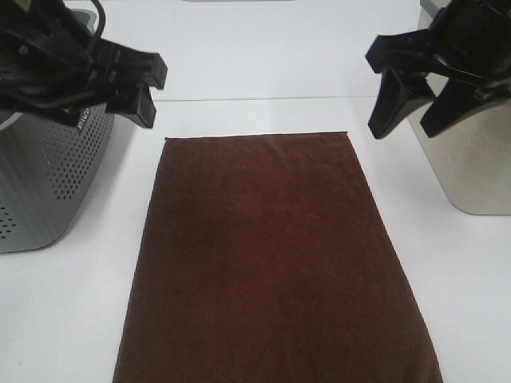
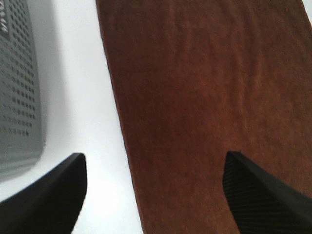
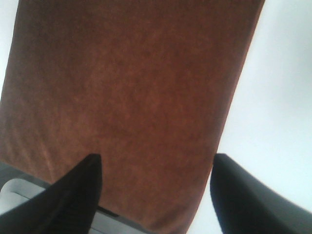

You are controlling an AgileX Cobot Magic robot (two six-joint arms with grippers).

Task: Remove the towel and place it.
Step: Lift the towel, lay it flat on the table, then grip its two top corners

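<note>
Both arms (image 1: 64, 60) above towel (image 1: 271, 255), jaws apart

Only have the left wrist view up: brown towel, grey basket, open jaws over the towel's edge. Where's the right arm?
Observer: The right gripper hovers by the far right corner of the towel, jaws open, nothing in them.
Operator: Anything standing on that side?
Observer: A pale plastic bin stands on the table to the right of the towel, apart from it.
</note>
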